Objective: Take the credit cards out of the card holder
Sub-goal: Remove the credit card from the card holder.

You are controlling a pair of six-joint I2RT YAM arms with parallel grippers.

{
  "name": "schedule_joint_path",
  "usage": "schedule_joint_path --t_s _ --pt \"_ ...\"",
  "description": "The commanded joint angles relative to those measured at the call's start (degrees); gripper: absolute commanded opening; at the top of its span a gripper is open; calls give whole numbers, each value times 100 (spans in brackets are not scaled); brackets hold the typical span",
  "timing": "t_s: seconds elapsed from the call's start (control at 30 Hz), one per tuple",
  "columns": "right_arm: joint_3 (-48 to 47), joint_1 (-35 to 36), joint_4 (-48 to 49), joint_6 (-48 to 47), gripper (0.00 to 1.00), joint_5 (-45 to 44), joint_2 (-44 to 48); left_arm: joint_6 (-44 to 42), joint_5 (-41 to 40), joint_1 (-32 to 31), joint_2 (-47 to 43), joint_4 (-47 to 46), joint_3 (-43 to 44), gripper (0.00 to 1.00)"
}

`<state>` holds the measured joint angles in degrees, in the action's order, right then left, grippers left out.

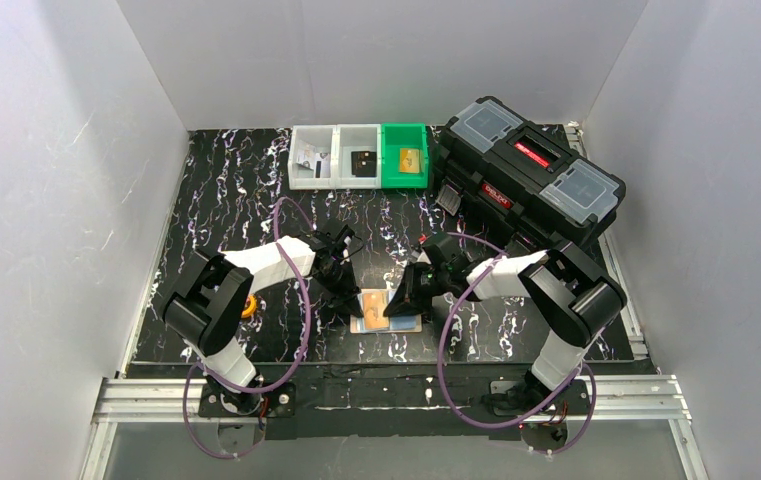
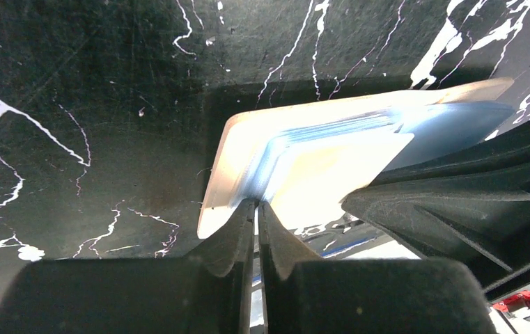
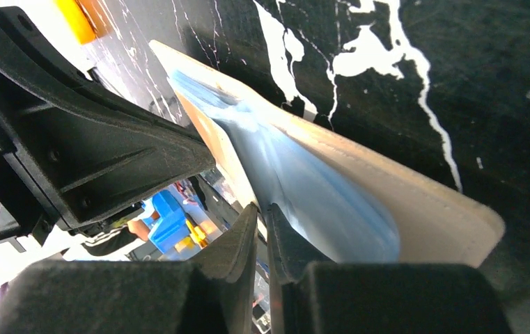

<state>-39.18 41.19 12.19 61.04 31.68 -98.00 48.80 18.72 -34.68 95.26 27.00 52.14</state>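
The cream-beige card holder lies open on the black marbled table between both arms. In the left wrist view its cream panel holds a pale blue card and a tan-gold card. My left gripper is shut, its tips at the holder's left edge where the card edges fan out. My right gripper is shut on a thin edge, apparently the tan-gold card, beside the blue card and the cream cover. From above, both grippers meet over the holder.
A large black toolbox stands at the back right. Two clear bins and a green bin sit at the back centre. White walls enclose the table; an aluminium rail runs along the near edge.
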Motion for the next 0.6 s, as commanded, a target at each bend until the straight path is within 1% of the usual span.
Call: schedule_joint_path --t_s 0.0,0.27,0.57 --pt "87 -31 332 110 14 104 -54 -25 -766 -66 337 174 -266 1" --pt "279 -167 314 32 5 22 32 31 -842 -63 387 199 -294 0" --pt "336 -250 -122 -244 4 -247 274 25 -905 -56 380 237 -293 0"
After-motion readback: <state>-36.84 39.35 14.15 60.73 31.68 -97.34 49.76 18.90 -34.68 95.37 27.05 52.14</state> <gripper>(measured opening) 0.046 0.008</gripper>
